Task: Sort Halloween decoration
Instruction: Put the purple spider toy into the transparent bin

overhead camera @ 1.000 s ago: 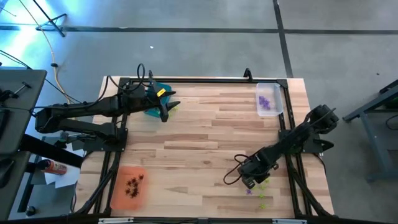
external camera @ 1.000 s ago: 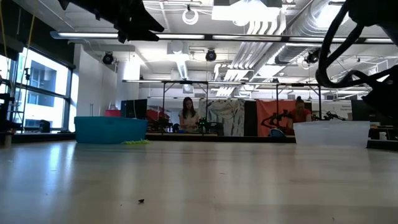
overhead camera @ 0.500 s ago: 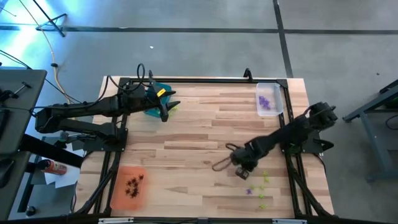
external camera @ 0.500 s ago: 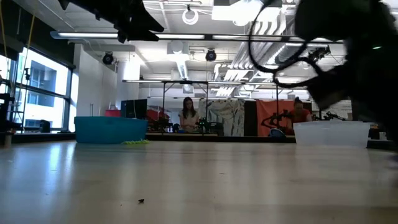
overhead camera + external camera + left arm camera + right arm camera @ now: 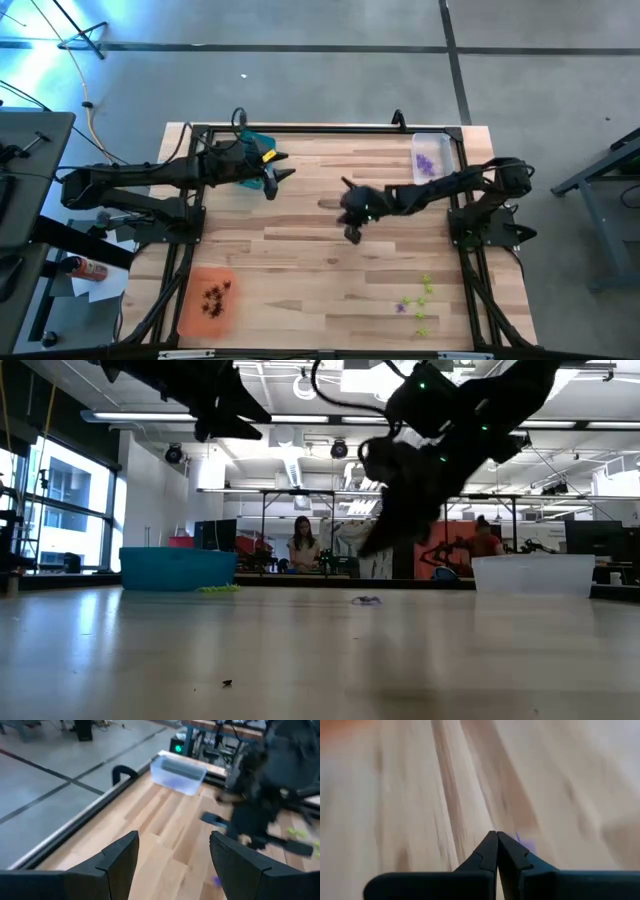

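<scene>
**Inspector:** Start with the table point(image 5: 330, 290). Where do the arms stand relative to the clear tray point(image 5: 435, 183)?

**Assistant:** The right arm reaches out from beside the clear tray, across the boards toward the table's middle. The right gripper point(image 5: 351, 233) hangs above the wood, well apart from the tray, with its fingers pressed together. Nothing can be seen clamped between them. The left gripper point(image 5: 277, 176) is farther from the clear tray. It waits by the teal tray point(image 5: 258, 139) with its fingers about half open and empty.

**Inspector:** And the decoration?

**Assistant:** The purple pieces point(image 5: 426, 163) lie inside the clear tray. The dark ones point(image 5: 214, 297) are in the orange tray point(image 5: 190, 310), at the corner diagonally opposite the clear tray. A loose scatter of green and purple pieces point(image 5: 420, 300) sits on bare wood, down the table edge from the clear tray. One single purple trinket point(image 5: 366, 600) lies on the boards in mid-table.

**Inspector:** Which relation governs the next move?

**Assistant:** That single trinket. In the right wrist view a purple blur shows just past the closed tips and slightly to one side, on the wood and not in the grip. The right arm is clearly the nearer one. In my judgement, the fingers must part before any pickup, and the clear tray is the likely destination. The trinket is too small to tell which way its long axis runs.
</scene>
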Action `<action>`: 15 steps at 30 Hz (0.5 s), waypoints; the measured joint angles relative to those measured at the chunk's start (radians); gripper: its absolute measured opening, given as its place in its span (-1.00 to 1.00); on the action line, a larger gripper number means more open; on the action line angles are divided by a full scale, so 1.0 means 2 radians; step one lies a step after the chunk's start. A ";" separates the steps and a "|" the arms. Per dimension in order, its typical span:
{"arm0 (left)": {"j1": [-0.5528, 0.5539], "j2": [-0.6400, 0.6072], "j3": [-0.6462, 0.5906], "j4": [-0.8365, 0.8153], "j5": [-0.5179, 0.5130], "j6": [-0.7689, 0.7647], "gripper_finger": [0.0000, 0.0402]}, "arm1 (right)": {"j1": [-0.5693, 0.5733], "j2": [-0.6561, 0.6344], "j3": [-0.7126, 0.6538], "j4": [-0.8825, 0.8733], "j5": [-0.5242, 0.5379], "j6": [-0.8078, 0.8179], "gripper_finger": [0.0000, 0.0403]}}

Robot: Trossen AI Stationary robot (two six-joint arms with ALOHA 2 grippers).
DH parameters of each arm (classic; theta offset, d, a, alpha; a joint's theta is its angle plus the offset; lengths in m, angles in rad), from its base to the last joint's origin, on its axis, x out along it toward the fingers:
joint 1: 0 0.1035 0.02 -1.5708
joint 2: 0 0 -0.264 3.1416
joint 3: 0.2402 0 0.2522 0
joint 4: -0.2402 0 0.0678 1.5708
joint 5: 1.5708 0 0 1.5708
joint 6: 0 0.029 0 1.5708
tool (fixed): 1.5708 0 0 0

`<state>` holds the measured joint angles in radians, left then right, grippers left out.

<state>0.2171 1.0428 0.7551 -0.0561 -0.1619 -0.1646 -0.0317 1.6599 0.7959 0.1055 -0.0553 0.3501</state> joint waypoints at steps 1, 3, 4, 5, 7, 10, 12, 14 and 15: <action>-0.003 0.006 0.000 0.000 0.002 0.000 0.14 | -0.010 -0.003 0.000 0.022 -0.012 -0.003 -1.00; -0.010 0.021 0.000 0.002 0.002 0.000 0.14 | -0.024 -0.015 0.004 0.040 -0.031 -0.008 -1.00; -0.013 0.029 0.000 0.001 0.002 0.000 0.14 | -0.030 -0.023 0.007 0.038 -0.034 -0.009 -1.00; -0.016 0.039 0.000 0.002 0.005 0.000 0.14 | -0.034 -0.032 0.009 0.030 -0.034 -0.011 -1.00; -0.019 0.061 0.004 0.003 0.032 -0.005 0.14 | -0.039 -0.055 0.010 0.006 -0.035 -0.024 -1.00; -0.024 0.111 0.031 -0.018 0.063 0.000 0.14 | -0.043 -0.100 0.010 -0.052 -0.023 -0.049 -1.00; -0.032 0.150 0.057 -0.036 0.065 0.025 0.14 | -0.043 -0.133 0.010 -0.102 -0.003 -0.062 -1.00; -0.040 0.188 0.081 -0.050 0.066 0.051 0.14 | -0.043 -0.167 0.010 -0.144 0.018 -0.066 -1.00; -0.045 0.208 0.091 -0.053 0.066 0.061 0.14 | -0.043 -0.183 0.010 -0.162 0.027 -0.065 -1.00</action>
<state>0.1275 1.4578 0.9378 -0.1618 -0.0295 -0.0433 -0.1181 1.2943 0.8155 -0.2184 -0.0014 0.2201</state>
